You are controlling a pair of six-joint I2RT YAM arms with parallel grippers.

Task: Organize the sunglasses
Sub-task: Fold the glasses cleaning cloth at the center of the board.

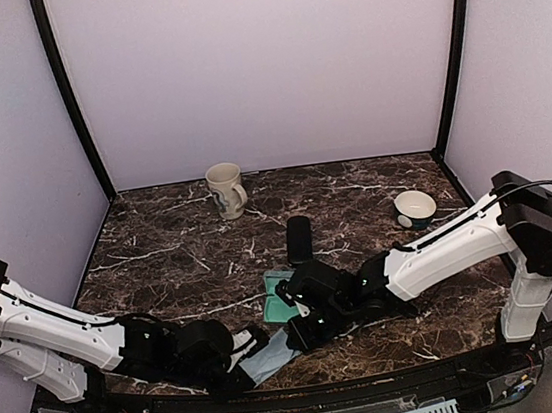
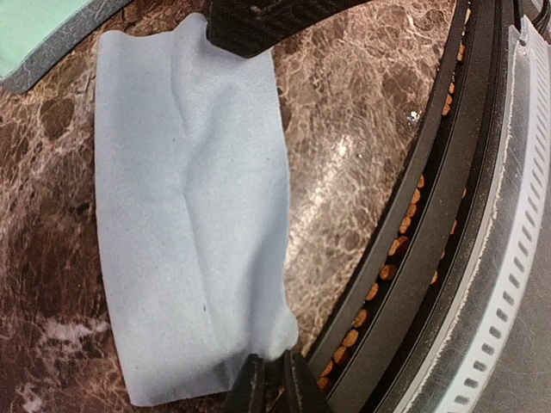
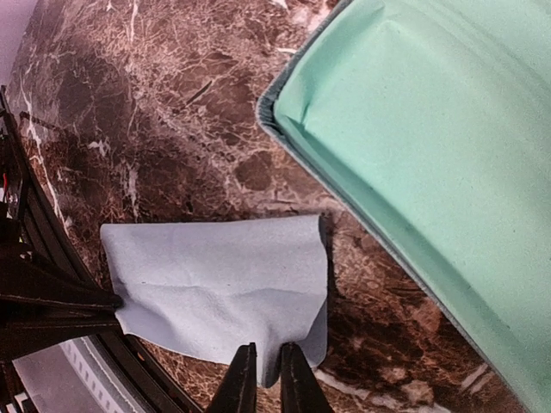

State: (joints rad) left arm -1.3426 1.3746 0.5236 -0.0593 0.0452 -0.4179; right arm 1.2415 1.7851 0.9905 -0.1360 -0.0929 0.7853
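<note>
No sunglasses show in any view. A light blue cloth (image 1: 265,358) lies flat on the marble near the table's front edge. My left gripper (image 1: 242,370) pinches its near corner, its jaws nearly closed on the cloth (image 2: 189,215). My right gripper (image 1: 297,337) holds the opposite end, a fold of the cloth (image 3: 224,284) caught between its narrow-set fingertips (image 3: 244,379). Just beyond the cloth sits an open grey-blue case (image 1: 280,302) with mint-green lining (image 3: 430,155). A black oblong case (image 1: 299,239) stands behind it.
A cream mug (image 1: 226,190) stands at the back left and a small white-and-green bowl (image 1: 415,208) at the right. The table's black front rail (image 2: 430,258) runs right next to the cloth.
</note>
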